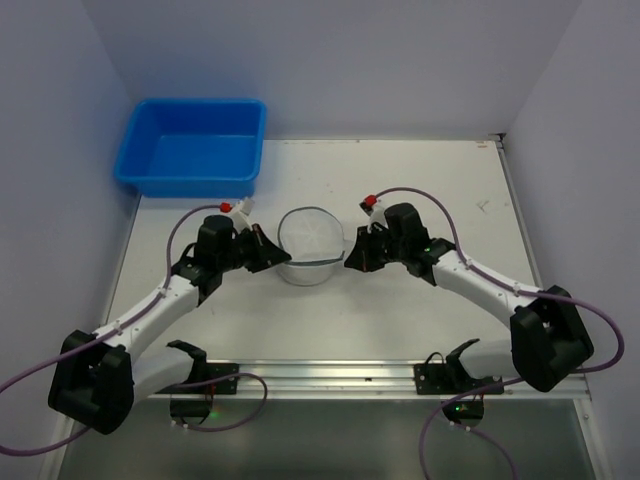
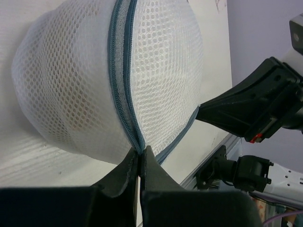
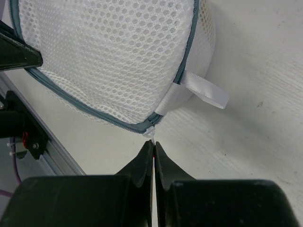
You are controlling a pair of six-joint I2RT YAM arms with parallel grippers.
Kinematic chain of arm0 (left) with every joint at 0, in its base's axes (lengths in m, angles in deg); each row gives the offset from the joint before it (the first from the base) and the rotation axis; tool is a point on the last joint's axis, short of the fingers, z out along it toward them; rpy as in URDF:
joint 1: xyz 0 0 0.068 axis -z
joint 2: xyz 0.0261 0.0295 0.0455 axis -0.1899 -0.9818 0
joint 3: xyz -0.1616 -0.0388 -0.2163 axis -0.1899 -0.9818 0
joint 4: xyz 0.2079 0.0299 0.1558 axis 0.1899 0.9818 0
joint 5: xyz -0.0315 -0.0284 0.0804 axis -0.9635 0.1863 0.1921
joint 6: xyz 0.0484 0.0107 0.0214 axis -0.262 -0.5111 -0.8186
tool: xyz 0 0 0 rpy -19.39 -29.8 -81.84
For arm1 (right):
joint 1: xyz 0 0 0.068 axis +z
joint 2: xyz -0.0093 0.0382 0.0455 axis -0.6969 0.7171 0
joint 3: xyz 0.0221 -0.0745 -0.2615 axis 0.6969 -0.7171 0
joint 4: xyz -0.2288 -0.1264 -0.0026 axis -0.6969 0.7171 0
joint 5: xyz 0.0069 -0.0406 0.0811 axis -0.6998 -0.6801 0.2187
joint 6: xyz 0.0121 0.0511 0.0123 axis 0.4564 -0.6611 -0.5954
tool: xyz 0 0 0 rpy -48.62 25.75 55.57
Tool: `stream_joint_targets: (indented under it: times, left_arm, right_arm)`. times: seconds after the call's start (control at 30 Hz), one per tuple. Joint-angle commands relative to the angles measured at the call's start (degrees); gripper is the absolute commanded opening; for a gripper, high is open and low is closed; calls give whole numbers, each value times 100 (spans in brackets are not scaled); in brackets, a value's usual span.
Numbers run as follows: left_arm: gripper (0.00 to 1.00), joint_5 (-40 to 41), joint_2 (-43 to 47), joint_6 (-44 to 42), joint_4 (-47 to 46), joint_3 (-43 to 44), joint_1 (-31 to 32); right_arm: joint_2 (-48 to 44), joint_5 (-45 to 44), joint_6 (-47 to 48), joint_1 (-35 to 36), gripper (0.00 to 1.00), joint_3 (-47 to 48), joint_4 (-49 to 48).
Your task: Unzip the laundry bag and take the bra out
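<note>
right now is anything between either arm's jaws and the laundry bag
Nothing visible does. The left jaws are shut with their tips right at the zipper of the bag. The right jaws are shut at the white pull on the bag's other side.

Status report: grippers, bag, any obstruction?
Left gripper shut on bag seam. Right gripper shut on zipper pull. Bag zipped. Nothing in the way.

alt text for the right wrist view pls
Right gripper, jaws shut, tips meeting the small white zipper pull of a white mesh laundry bag. A white ribbon loop sticks out beside it; white table beneath.
</note>
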Motion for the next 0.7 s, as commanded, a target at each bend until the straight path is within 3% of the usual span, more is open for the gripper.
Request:
stream_joint_targets:
  times: [0.0,0.13,0.17,0.2,0.23,0.3,0.33,0.4,0.43,0.67]
  left_arm:
    - [0,-129,246,-273,210,-388,-135]
    - [3,-138,369,-80,-3,-627,-126]
    - [9,-94,439,-71,-3,-636,-126]
    - [17,-68,475,-80,-3,-636,-126]
    - [32,-15,519,-71,-3,-636,-126]
    - [49,222,677,-53,58,-583,-126]
    - [66,345,790,-18,155,-575,-126]
    - [77,661,896,43,243,-539,-143]
    - [80,714,932,78,252,-539,-152]
    - [81,785,994,61,340,-276,-223]
  right_arm:
    - [26,-278,245,-195,0,192,482]
    - [-87,-23,69,-143,1,174,192]
    - [-140,-49,51,-125,11,200,226]
    - [-210,-93,-1,-125,16,218,262]
    - [-289,-154,-19,-116,20,235,288]
    - [-588,-391,-107,-99,30,244,376]
    - [-702,-453,-133,-99,34,244,350]
    - [-984,-506,-247,-90,37,270,341]
    - [-1054,-498,-291,-90,38,279,324]
    - [-942,-515,-696,112,43,411,-414]
